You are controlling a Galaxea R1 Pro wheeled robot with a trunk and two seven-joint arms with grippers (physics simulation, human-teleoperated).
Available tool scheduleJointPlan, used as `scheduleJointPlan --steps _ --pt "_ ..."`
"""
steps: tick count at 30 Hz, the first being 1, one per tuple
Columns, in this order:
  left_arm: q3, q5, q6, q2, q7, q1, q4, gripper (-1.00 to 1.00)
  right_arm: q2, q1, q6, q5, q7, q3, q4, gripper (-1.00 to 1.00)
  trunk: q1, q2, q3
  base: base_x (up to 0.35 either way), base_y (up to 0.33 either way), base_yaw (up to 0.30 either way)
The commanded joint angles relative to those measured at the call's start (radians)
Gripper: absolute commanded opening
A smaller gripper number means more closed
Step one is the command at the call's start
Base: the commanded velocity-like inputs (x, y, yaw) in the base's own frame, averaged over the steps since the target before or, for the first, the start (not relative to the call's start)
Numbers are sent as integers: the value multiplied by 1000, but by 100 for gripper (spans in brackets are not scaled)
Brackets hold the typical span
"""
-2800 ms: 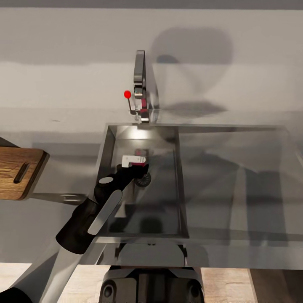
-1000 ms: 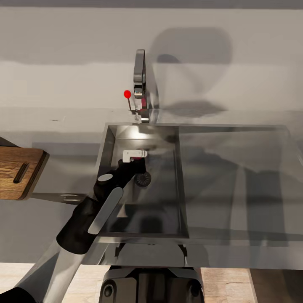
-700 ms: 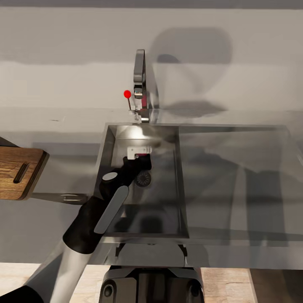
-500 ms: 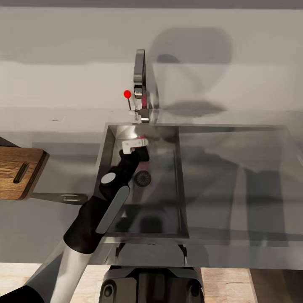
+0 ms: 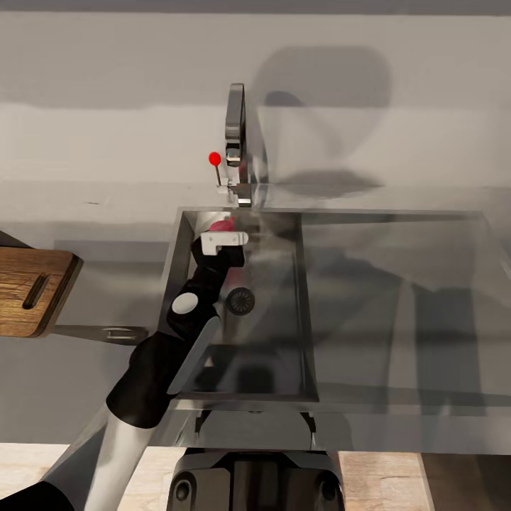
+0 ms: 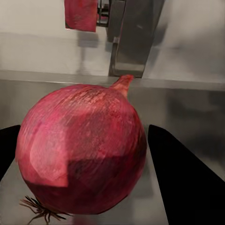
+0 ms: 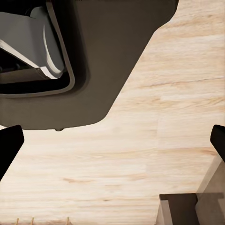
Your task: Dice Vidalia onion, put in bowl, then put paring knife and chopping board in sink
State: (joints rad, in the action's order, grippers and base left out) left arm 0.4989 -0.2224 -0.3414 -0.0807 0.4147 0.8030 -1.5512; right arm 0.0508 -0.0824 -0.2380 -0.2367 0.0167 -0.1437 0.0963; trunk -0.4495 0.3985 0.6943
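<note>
The left gripper [image 5: 224, 240] is closed on the onion inside the sink [image 5: 284, 369], its 2 dark fingers [image 6: 183, 178] gripping it from both sides. The onion sits right between the fingertips, at the basin's far end below the tap [image 5: 236, 142]. It is round and deep red-purple, with a stem tip and wispy roots. The right gripper [image 7: 112, 140] hangs released over wooden floor [image 7: 154, 159]
</note>
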Motion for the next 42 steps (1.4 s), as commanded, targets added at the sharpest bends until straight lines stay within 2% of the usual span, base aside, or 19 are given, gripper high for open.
scheduleJointPlan --steps 1,7,23,26,28,31,33,34,37,38,40,42 --pt "3 -7 -5 0 7 1 -1 -100 0 0 -4 -11 2 -7 -1 100 -1 1 1 0 0 0" --pt "4 -5 -27 0 7 1 -1 -100 0 0 -4 -12 2 -7 -1 100 -1 1 1 -83 0 0" --pt "4 -3 -42 -6 9 1 -1 -100 -1 0 -6 -10 2 -8 -1 100 -1 1 1 -300 0 0" --pt "3 -2 -104 -8 9 1 -1 -100 -2 0 -6 -9 2 -8 -1 100 -1 1 1 -59 0 0" --pt "0 -1 -130 -20 9 1 -1 -100 -2 0 -6 -9 2 -8 -1 100 -1 1 1 -20 0 0" --pt "-19 0 -188 -52 10 5 -2 -100 -2 0 -6 -8 2 -8 0 100 -1 1 1 -6 0 0" --pt "-26 0 -236 -58 11 28 -3 -100 -4 0 -6 -8 2 -8 0 100 -1 1 1 -2 0 0" --pt "-29 0 -280 -61 11 55 -2 -100 -4 0 -6 -7 2 -8 0 100 -1 1 1 -1 0 0" --pt "-41 -3 -449 -65 14 174 -1 -100 -5 0 -6 -7 2 -9 0 100 -1 1 1 0 0 0" --pt "-73 -5 -501 -66 14 227 -1 -100 -6 0 -6 -7 2 -10 -1 100 -1 1 1 0 0 0" --pt "-137 -10 -565 -67 14 298 -1 -100 -6 0 -6 -7 2 -10 -1 100 -1 1 1 0 0 0" --pt "-180 -20 -626 -68 14 363 -1 -100 -6 0 -6 -7 2 -10 -1 100 -1 1 1 0 0 0"
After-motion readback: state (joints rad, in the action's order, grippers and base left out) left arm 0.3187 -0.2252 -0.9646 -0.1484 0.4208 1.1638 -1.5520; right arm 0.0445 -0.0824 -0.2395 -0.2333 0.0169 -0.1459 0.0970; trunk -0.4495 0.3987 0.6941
